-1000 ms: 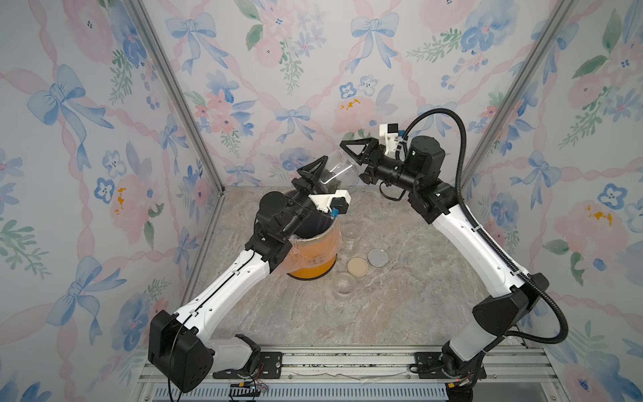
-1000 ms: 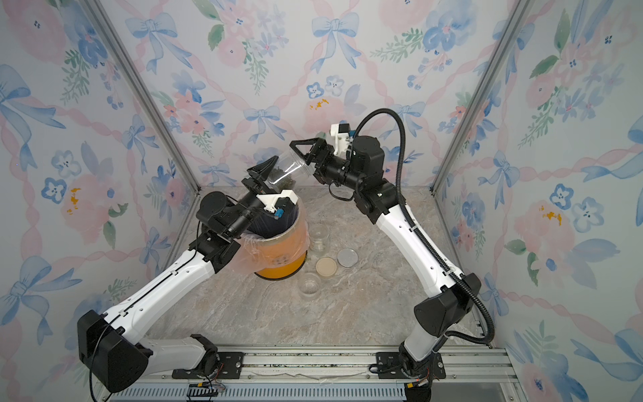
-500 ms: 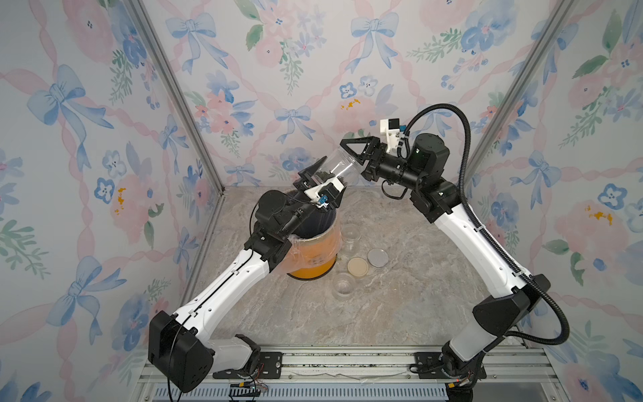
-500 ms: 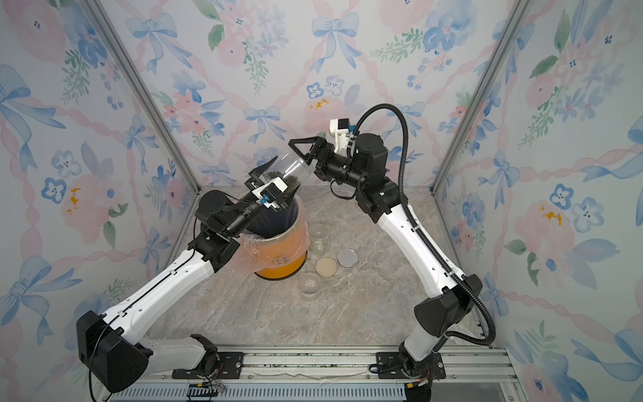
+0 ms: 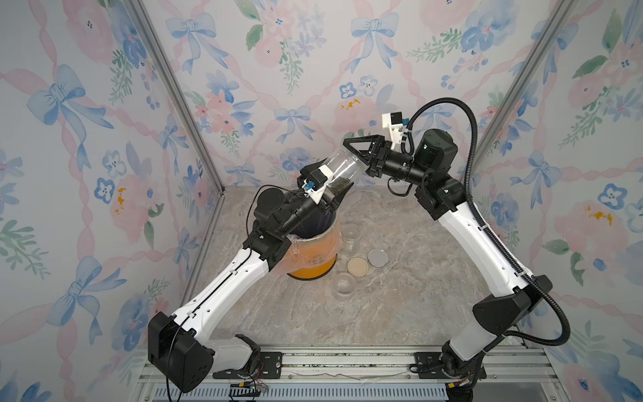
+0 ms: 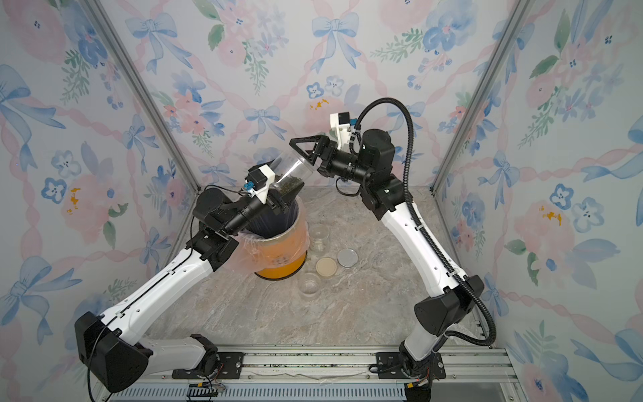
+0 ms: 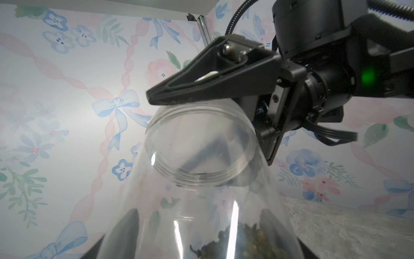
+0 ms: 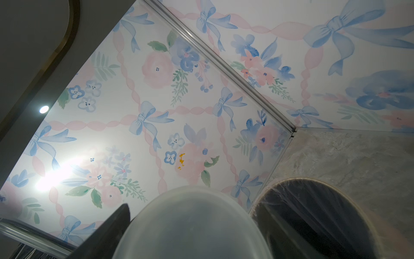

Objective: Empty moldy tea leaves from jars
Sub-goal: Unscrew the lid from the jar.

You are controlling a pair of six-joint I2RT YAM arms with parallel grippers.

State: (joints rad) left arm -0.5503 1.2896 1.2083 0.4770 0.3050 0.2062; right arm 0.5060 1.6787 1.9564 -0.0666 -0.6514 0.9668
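While bin [image 5: 313, 264] waits below, jar [image 5: 344, 167] gets uncapped aloft.
Left pincer [image 5: 328, 184] clamps wide on the jar's low end, where leaves [image 6: 291, 182] pool; mouth end tilts up to the right, translucent lid [image 8: 195, 226] pinched in right pincer [image 5: 358, 158]. Judgement: left must brace against the twist, keep the mouth high until the lid lifts clear, then swing the mouth over the bin's opening before tipping, or leaves land on the counter [image 5: 400, 306].

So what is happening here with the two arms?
The left gripper holds a tilted jar up by the bin, tea leaves at its low end. The right gripper grips the lid at the raised end; I cannot tell if it is off. Two empty jars and two loose lids sit beside the bin.
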